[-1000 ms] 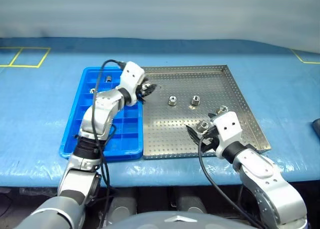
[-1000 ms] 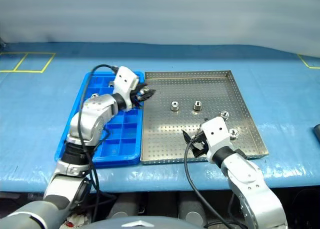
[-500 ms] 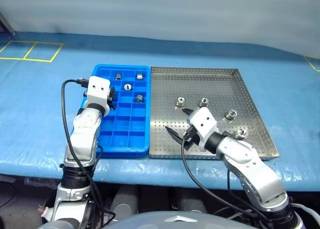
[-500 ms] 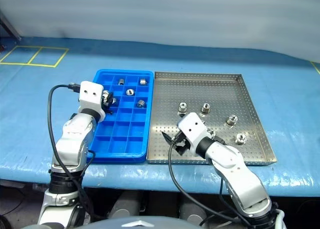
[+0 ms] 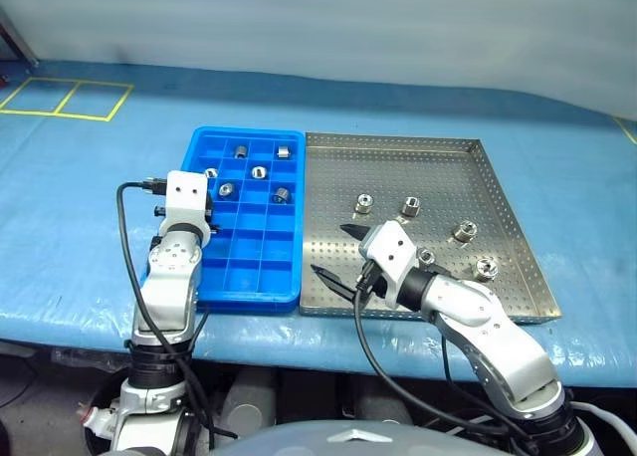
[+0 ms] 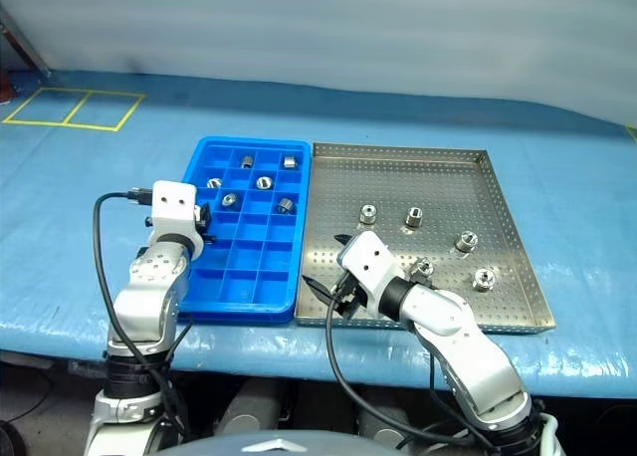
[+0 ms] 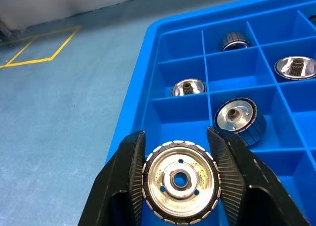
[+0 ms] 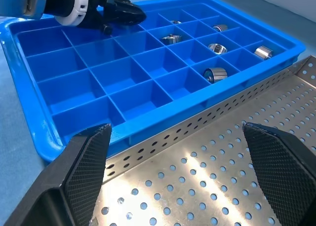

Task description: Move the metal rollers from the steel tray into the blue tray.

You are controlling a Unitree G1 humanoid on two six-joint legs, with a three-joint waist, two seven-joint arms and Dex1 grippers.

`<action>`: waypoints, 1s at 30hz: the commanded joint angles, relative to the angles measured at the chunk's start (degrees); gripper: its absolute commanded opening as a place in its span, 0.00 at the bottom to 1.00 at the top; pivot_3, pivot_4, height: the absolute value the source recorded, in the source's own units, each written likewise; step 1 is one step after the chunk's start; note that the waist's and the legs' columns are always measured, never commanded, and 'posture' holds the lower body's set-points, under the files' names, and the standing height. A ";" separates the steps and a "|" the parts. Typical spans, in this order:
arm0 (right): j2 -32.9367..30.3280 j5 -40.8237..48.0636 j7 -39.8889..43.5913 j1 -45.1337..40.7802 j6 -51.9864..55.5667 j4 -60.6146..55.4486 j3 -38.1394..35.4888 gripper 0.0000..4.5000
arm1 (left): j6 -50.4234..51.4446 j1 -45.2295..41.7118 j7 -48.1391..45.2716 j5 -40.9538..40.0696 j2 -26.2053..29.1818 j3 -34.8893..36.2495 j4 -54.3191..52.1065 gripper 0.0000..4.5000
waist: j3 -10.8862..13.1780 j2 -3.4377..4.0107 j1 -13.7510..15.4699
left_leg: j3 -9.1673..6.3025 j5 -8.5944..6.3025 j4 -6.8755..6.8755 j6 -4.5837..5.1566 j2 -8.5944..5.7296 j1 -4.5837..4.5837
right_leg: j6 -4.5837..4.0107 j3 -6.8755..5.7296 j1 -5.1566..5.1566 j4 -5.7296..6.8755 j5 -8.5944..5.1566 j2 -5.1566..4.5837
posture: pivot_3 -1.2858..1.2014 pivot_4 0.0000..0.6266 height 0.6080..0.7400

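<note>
Left gripper [image 7: 178, 179]: fingers clamped on one metal roller [image 7: 180, 180], bore facing the wrist, poised over the left column of the blue tray [image 5: 289, 283]; empty cell directly below. Right gripper [image 5: 333, 252]: fingers spread wide, empty, over near-left steel tray [image 5: 518, 302]; nearest loose roller [image 5: 426, 258] lies just right.

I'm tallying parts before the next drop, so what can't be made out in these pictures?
- Head views: the left gripper and its held roller are blocked by the wrist housing.
- A roller in the steel tray near the right arm is partly covered by it.
- Left wrist view: the blue tray is cut off by the picture edge.
</note>
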 commanded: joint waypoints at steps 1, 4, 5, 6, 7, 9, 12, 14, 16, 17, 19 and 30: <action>0.33 0.02 -0.03 -0.19 -1.27 -1.10 -0.23 1.00 | 1.82 -0.85 0.38 0.28 0.12 0.85 -3.12 0.37 | 0.00 0.00 -0.09 | 0.00 0.00 0.00 0.00 0.00 0.00 | 0.00 0.00 0.00 0.00 0.00 0.00 | 0.59 0.24 1.00; 0.32 -0.01 -0.10 -0.08 -1.31 -1.18 -0.21 1.00 | 2.46 -0.93 0.06 0.01 0.15 0.69 -3.07 0.65 | 0.00 0.00 -0.07 | 0.00 0.00 0.00 0.00 0.00 0.00 | -0.01 -0.01 -0.01 0.00 0.00 0.00 | 0.59 0.24 1.00; 0.32 -0.09 -0.25 0.04 -1.27 -1.24 -0.27 1.00 | 2.20 -1.12 -0.01 -0.06 0.01 0.42 -2.97 0.73 | 0.00 -0.01 -0.09 | 0.00 0.00 -0.01 0.00 0.00 0.00 | -0.01 0.00 -0.01 0.00 0.00 0.00 | 0.59 0.24 1.00; 0.32 -0.15 -0.36 0.12 -1.25 -1.28 -0.32 1.00 | 1.99 -1.26 -0.05 -0.14 -0.07 0.20 -2.89 0.80 | -0.01 -0.01 -0.14 | 0.01 0.00 0.00 0.00 0.00 0.00 | -0.01 0.00 -0.01 0.00 0.00 -0.01 | 0.59 0.24 1.00; 0.28 -0.24 -0.51 0.33 -1.20 -1.44 -0.38 1.00 | 1.07 -1.57 -0.73 -0.89 -0.19 0.03 -2.95 0.88 | -0.01 -0.01 -0.21 | 0.01 0.00 0.00 0.00 0.01 0.00 | -0.01 0.00 -0.01 0.00 0.00 -0.01 | 0.59 0.24 1.00; 0.23 -0.41 -0.80 0.78 -1.15 -1.77 -0.59 1.00 | -0.55 -2.50 -2.25 -2.43 -0.49 -0.48 -3.20 0.99 | -0.01 -0.01 -0.21 | 0.01 0.00 -0.01 0.00 0.01 0.00 | -0.01 0.00 -0.01 0.00 0.00 -0.01 | 0.58 0.24 1.00; 0.11 -0.61 -1.53 1.98 -0.94 -2.72 -1.48 1.00 | -2.77 -4.69 -6.75 -6.08 -0.78 -1.65 -2.69 0.99 | -0.01 -0.01 -0.15 | 0.00 0.00 0.00 0.00 0.02 -0.01 | -0.03 -0.01 -0.02 0.00 -0.01 -0.02 | 0.58 0.24 1.00; 0.05 -0.58 -2.27 3.17 -0.65 -3.69 -2.50 1.00 | -3.39 -6.53 -12.02 -9.71 -0.35 -3.15 -1.68 0.99 | -0.02 -0.04 -0.04 | 0.00 0.00 0.01 0.00 0.01 -0.03 | -0.02 -0.01 -0.02 -0.02 -0.01 -0.06 | 0.57 0.24 1.00; -0.19 -0.56 -3.05 4.95 -0.49 -4.84 -3.71 1.00 | -3.27 -8.78 -16.88 -12.38 0.17 -5.36 0.00 0.99 | -0.02 -0.04 -0.16 | 0.01 0.00 0.01 0.00 0.00 -0.06 | -0.02 -0.01 -0.02 -0.06 -0.01 -0.09 | 0.57 0.24 1.00; -0.28 -0.55 -3.45 6.00 -0.40 -5.46 -4.39 1.00 | -3.15 -10.21 -18.99 -13.34 0.33 -6.63 1.34 0.99 | -0.02 -0.04 -0.20 | 0.02 -0.01 0.00 0.01 -0.01 -0.08 | -0.02 0.00 -0.02 -0.06 -0.01 -0.11 | 0.56 0.24 1.00; -0.42 -0.63 -4.14 7.77 -0.24 -6.42 -5.50 1.00 | -3.33 -12.96 -21.79 -14.17 0.47 -8.94 4.25 0.99 | -0.03 -0.05 -0.40 | 0.02 -0.01 0.01 0.02 -0.06 -0.08 | -0.02 -0.02 -0.01 -0.07 -0.01 -0.11 | 0.56 0.24 1.00; 0.11 -2.96 -9.43 14.94 1.96 -10.29 -8.36 1.00 | -13.39 -30.86 -28.75 -12.77 -7.70 -18.38 34.15 0.99 | -0.03 -0.05 -2.85 | 0.09 0.00 0.03 0.03 -0.09 -0.08 | 0.00 0.01 -0.02 -0.06 -0.01 0.00 | 0.52 0.24 1.00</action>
